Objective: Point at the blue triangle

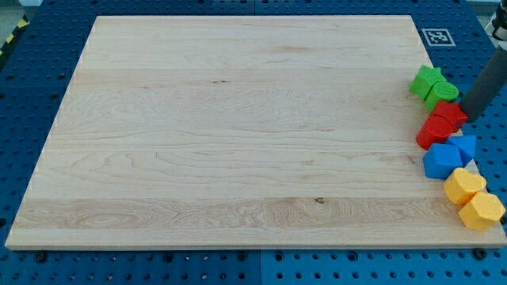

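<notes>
A cluster of blocks lies along the wooden board's [238,134] right edge. From the view's top down it holds a green star [425,79], a second green block [443,93], two red blocks [451,114] [433,133], a small blue block [466,146] that may be the triangle, a larger blue block [441,161], and two yellow blocks [463,185] [482,211]. My dark rod comes in from the view's right edge. My tip [469,114] rests beside the upper red block, just right of it and a little above the small blue block.
A black-and-white square marker [436,36] sits on the blue perforated table [47,47] beyond the board's top right corner. The blocks crowd the board's right edge, and the lower yellow block overhangs it.
</notes>
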Controlling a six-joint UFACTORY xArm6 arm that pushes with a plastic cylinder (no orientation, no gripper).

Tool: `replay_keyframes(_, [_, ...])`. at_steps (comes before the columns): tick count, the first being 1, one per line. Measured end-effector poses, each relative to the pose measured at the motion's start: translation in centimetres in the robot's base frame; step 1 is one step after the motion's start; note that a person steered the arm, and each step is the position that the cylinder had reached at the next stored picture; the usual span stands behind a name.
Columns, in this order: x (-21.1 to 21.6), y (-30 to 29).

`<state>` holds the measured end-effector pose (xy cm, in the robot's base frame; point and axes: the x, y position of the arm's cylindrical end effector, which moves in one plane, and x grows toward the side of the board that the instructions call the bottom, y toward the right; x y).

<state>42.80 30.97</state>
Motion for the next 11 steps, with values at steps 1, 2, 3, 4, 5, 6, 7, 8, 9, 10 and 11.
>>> replay_keyframes(1, [-2.9,0.0])
replay_keyframes(2, [-4.6,1.3])
replay_keyframes(3, [-4.6,3.6])
replay_keyframes(4, [-4.3,3.6])
replay_keyframes(5, [-1.6,3.5])
replay_keyframes(6, [2.6,3.5])
replay_keyframes(7, [7.3,3.5])
replay_keyframes(8, [10.4,3.4])
replay_keyframes(9, [10.2,1.0])
replay_keyframes(10, [9.1,-1.0])
replay_keyframes(11, [8.3,-1.3])
